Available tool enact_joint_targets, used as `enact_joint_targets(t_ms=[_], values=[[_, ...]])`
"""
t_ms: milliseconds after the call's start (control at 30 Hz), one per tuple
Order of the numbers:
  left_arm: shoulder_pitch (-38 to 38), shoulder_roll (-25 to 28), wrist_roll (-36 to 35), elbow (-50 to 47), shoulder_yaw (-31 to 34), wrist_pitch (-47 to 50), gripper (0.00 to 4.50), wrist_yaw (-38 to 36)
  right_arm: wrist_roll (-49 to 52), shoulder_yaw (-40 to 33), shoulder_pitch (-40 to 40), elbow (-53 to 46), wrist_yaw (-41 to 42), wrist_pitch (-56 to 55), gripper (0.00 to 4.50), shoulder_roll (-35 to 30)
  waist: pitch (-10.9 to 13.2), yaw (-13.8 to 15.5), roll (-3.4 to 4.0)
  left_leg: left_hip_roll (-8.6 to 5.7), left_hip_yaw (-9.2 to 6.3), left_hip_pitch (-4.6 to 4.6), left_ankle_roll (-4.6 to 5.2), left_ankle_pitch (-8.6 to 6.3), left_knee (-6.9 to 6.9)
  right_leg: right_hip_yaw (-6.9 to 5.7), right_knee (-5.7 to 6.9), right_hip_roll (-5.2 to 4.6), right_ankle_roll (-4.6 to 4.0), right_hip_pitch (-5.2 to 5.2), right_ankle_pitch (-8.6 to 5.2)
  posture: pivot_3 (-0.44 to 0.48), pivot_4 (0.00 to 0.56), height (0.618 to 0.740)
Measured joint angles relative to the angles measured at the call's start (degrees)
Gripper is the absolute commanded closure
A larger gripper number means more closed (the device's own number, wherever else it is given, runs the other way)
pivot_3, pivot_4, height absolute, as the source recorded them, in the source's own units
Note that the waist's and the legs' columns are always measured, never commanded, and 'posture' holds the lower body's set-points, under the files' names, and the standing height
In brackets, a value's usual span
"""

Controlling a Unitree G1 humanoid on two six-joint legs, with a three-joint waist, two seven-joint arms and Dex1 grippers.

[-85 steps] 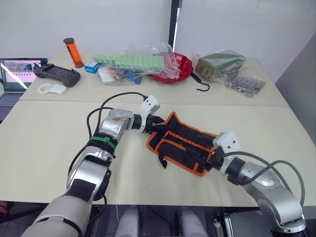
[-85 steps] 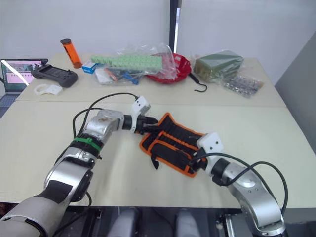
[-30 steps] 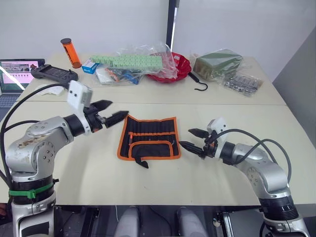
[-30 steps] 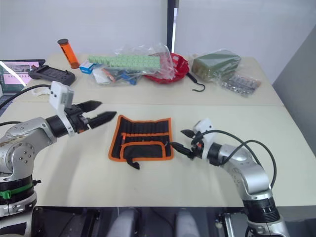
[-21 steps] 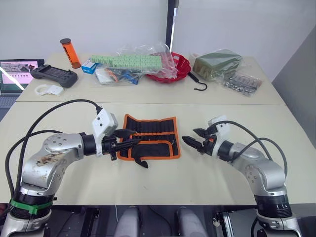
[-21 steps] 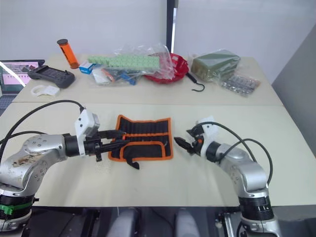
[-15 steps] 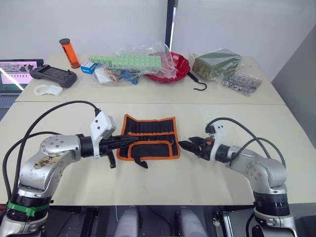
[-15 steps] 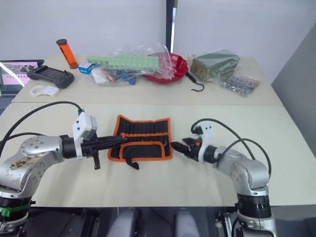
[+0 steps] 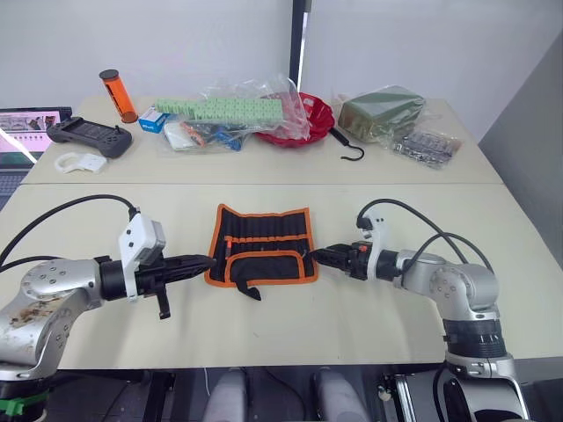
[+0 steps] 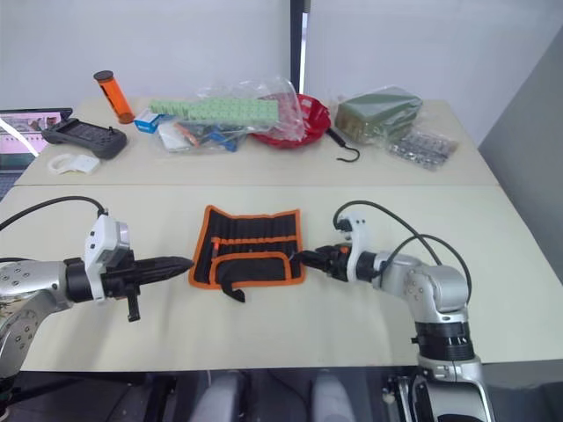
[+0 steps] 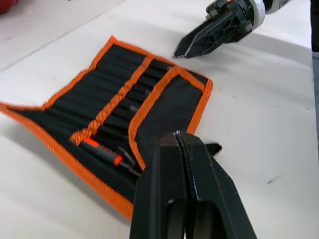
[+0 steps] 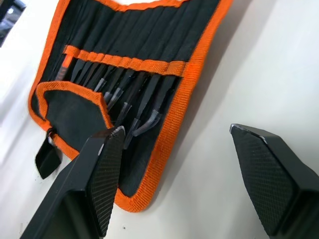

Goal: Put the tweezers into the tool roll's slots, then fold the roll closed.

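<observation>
tweezers (image 12: 130, 94) look slotted in the tool roll (image 9: 261, 246) already, so we're at the fold; left gripper (image 9: 201, 261) clenched empty, right gripper (image 12: 177, 144) spread wide; next we grab an orange edge.

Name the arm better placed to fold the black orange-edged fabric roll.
Probably right: the right gripper is open at the black orange-edged fabric roll's edge; the left gripper is shut, short of the other edge.

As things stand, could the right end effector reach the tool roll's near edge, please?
Probably yes. The right end effector is open and sits just beside the tool roll, at its orange edge on the robot's right, with only bare table around it and nothing in between.
</observation>
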Motion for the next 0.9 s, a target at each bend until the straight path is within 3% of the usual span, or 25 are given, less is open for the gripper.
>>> enact_joint_targets(t_ms=[67,167,533,867,900], values=[[1.42,0.07,0.01,-0.08,1.95,-0.29,4.48,0.29,-0.44,0.25,-1.11,1.74,0.78,-0.39,0.91,0.26,0.0,0.06,0.0,-0.01,0.01,-0.01,0.0,0.0,0.0,0.0,0.0,-0.01,0.0,0.0,0.0,0.0,0.15,0.74],[4.3,0.14,-0.07,-0.35,4.41,-0.22,3.69,0.66,-0.71,0.29,-2.83,4.16,1.78,-0.34,0.91,1.08,0.0,0.22,0.01,-0.02,0.01,-0.01,0.0,0.0,0.01,0.0,-0.01,-0.03,0.0,0.01,0.0,0.0,0.15,0.74],[9.15,0.11,-0.59,-2.33,8.09,1.88,0.01,3.93,7.26,-5.11,-4.52,8.45,3.19,8.87,0.91,4.67,0.01,0.17,0.02,-0.01,0.01,-0.01,0.0,0.0,-0.01,0.0,0.0,-0.01,-0.01,0.0,0.01,0.0,0.15,0.74],[10.62,0.1,-0.17,-2.42,8.63,0.57,0.01,4.45,9.61,-7.59,-5.13,9.31,2.85,11.1,0.91,4.92,0.01,0.15,0.02,0.0,0.02,-0.01,0.0,0.0,-0.01,0.0,-0.01,0.0,-0.03,0.0,0.01,0.0,0.15,0.74],[10.62,0.1,-0.12,-2.42,8.62,0.2,0.0,4.5,9.6,-7.58,-5.13,9.47,2.76,11.09,1.16,5.02,0.01,0.14,0.02,0.0,0.02,-0.01,0.0,0.0,-0.01,0.0,-0.01,0.0,-0.03,0.0,0.01,0.0,0.15,0.74]])
